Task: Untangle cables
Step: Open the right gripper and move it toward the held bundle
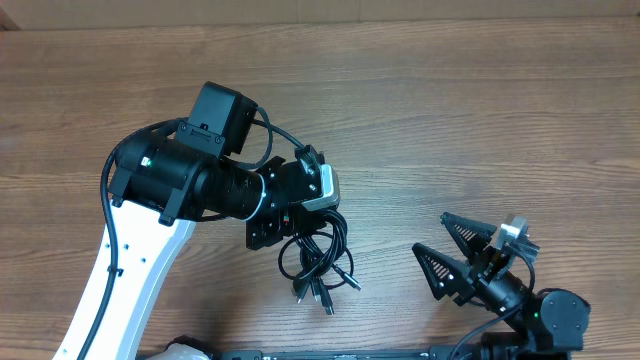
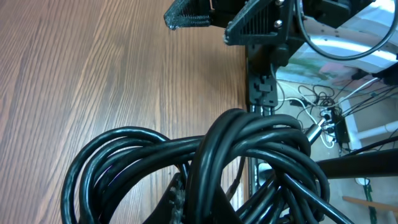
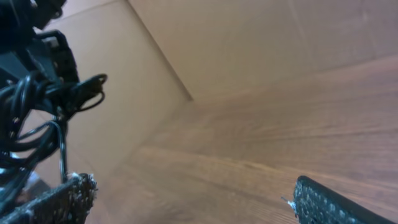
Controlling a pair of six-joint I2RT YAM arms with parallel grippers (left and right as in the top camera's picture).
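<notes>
Watching from overhead: I've got the wood-grain surface (image 1: 450, 120) across the whole view, my left arm coming in from the lower left and my right arm low in the lower right corner.
Left hand: my left hand (image 1: 283, 228) is near the middle of the surface, squeezed down narrow, and the cables (image 1: 318, 258) are bunched right at its fingers. I read it as pinching the bunch, though the loops hide the exact contact.
Cables: one black tangle of overlapping loops just in front of the left hand, toward the near edge of the surface.
Plug ends: a few plug ends (image 1: 325, 293) stick out of the bottom of the tangle, splayed apart.
Left wrist view: thick glossy loops fill the lower half, several strands crossing over one another, and one metallic tip (image 2: 314, 130) pokes out on the right side.
Right hand: my right hand (image 1: 431, 233) is spread wide with nothing between the fingers, pointing toward the tangle.
Spacing: the right hand sits well apart from the cables, with bare wood between them.
Right wrist view: both textured fingertips (image 3: 336, 202) show at the bottom corners, and the tangle hangs blurred at the far left edge.
Lift: the bunch is raised off the surface.
</notes>
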